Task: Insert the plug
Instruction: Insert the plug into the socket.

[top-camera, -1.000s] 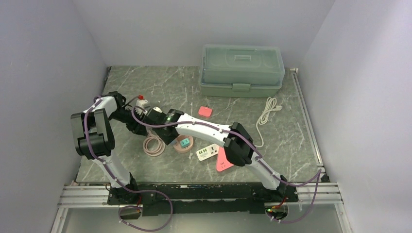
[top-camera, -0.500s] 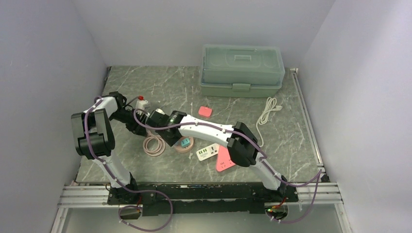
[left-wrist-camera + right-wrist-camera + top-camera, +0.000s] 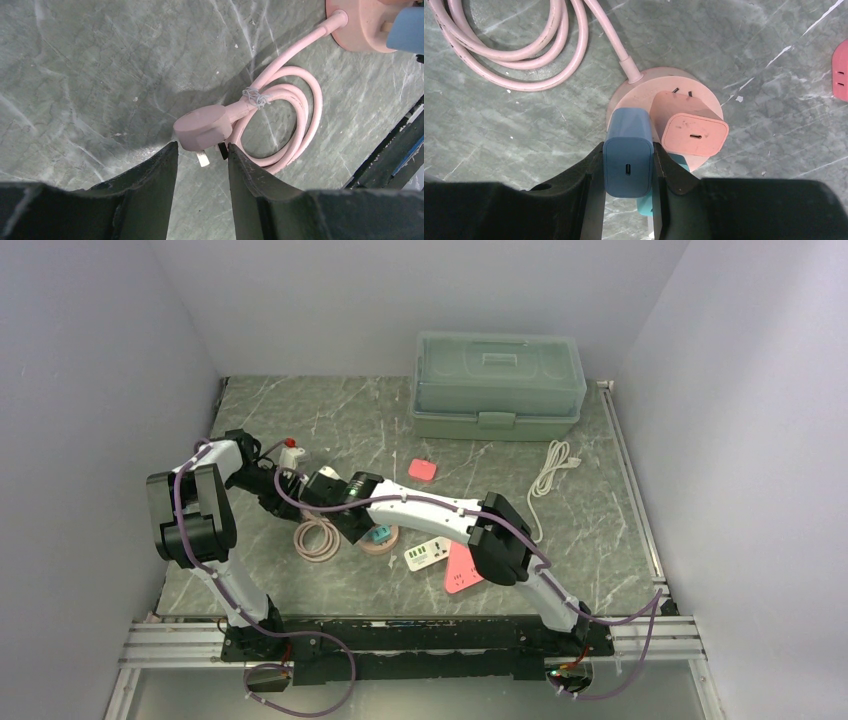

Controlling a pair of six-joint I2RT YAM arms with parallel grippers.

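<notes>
My right gripper (image 3: 628, 146) is shut on a blue charger plug (image 3: 628, 162) and holds it upright over the left part of a round pink socket (image 3: 639, 95). A pink charger (image 3: 691, 127) stands in that socket beside it, and a teal charger (image 3: 644, 206) shows below the blue one. In the top view the right gripper (image 3: 360, 525) sits over the socket (image 3: 385, 540). My left gripper (image 3: 201, 147) is open, low over the table, with the pink cable's plug head (image 3: 202, 130) lying just beyond its fingertips.
The pink cable coil (image 3: 317, 538) lies left of the socket. A white power strip (image 3: 426, 553) and a pink flat piece (image 3: 461, 572) lie to its right. A small pink item (image 3: 423, 470), a white cable (image 3: 548, 475) and a green lidded box (image 3: 497, 385) sit farther back.
My right gripper has shifted a little right and nearer with the blue charger, now over the socket and covering more of the teal charger. The left arm has barely moved.
</notes>
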